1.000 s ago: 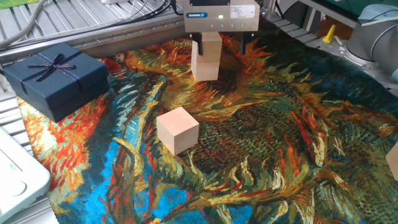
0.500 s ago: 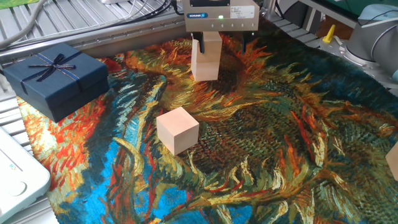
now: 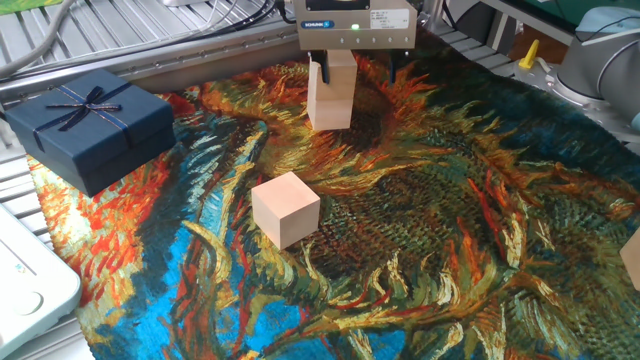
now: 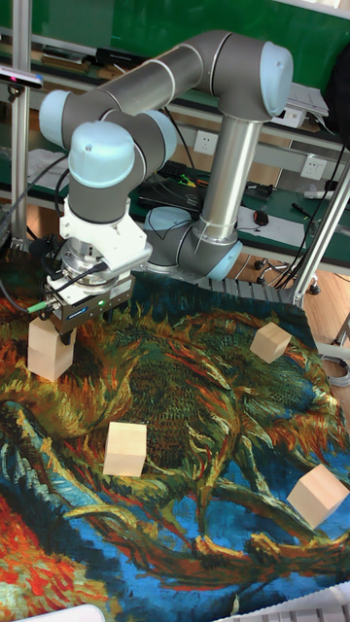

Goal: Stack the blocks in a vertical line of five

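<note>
A stack of two pale wooden blocks stands at the back of the painted cloth, the lower block (image 3: 330,108) on the cloth and the upper block (image 3: 337,68) on it. My gripper (image 3: 352,72) hangs over the stack, open, its fingers straddling the upper block; the right finger stands apart from it. In the tall view the stack (image 4: 51,356) is at the left under the gripper (image 4: 56,333). A loose block (image 3: 286,208) (image 4: 125,448) lies mid-cloth. Two other blocks lie to the right, one (image 4: 271,341) far and one (image 4: 318,494) (image 3: 632,256) near.
A dark blue gift box (image 3: 90,125) with ribbon sits at the left edge of the cloth. A white device (image 3: 25,285) lies at the lower left. Metal rails and cables run behind the cloth. The arm (image 4: 185,87) arches over the back.
The gripper has risen slightly from one second ago; its fingers reach less far down the stack. The blocks have not moved.
</note>
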Controlling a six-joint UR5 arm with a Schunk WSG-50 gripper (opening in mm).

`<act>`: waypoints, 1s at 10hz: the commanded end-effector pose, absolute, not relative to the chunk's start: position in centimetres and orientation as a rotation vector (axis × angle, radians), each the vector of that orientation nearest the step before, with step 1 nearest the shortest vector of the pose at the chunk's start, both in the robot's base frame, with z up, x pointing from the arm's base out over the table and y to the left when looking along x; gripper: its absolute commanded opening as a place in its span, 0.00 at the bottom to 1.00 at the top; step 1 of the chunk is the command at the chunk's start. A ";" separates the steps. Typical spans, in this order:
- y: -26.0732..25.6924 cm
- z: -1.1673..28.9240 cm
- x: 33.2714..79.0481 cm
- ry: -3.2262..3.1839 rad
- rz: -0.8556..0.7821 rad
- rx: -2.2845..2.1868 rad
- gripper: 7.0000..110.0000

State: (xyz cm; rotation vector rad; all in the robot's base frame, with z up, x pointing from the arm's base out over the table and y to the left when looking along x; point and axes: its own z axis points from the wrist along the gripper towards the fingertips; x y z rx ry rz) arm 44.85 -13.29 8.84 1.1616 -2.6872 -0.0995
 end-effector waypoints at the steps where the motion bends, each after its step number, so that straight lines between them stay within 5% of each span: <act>1: -13.2 8.9 45.0 -2.695 -0.106 1.157 0.79; 10: -13.2 8.8 45.0 -2.692 -0.092 1.151 0.79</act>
